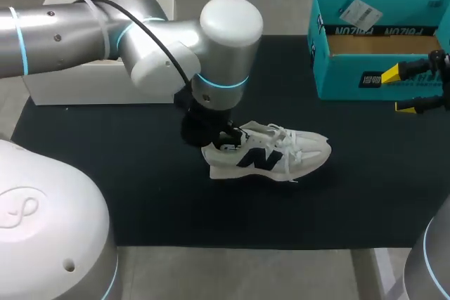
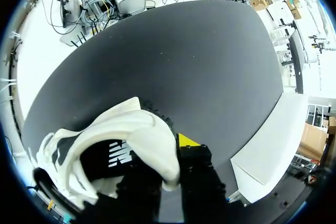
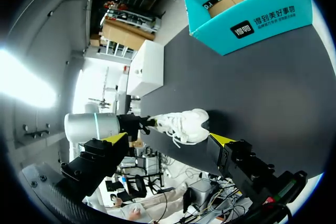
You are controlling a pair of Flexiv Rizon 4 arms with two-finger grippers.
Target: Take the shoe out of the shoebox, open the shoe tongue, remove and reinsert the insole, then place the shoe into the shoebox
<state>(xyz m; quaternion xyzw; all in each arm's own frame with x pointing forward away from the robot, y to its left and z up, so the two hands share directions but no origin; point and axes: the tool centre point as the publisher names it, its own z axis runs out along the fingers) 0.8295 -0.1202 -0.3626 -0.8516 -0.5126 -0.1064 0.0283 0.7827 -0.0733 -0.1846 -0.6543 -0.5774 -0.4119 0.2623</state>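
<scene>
Well, the white lace-up sneaker [image 1: 271, 152] already lies outside the open teal cardboard shoebox [image 1: 365, 79], near its front, heel pinched by the left gripper [image 2: 165, 163], the right gripper [image 1: 396, 90] spread empty at that box's front wall; tongue, insole and repacking seemingly remain.

The heel of the shoe [image 1: 281, 154] is covered from above by the left arm [image 1: 176, 40]. Bare counter [image 1: 337, 121] is left open between the toe and the shoebox [image 1: 344, 75].
</scene>
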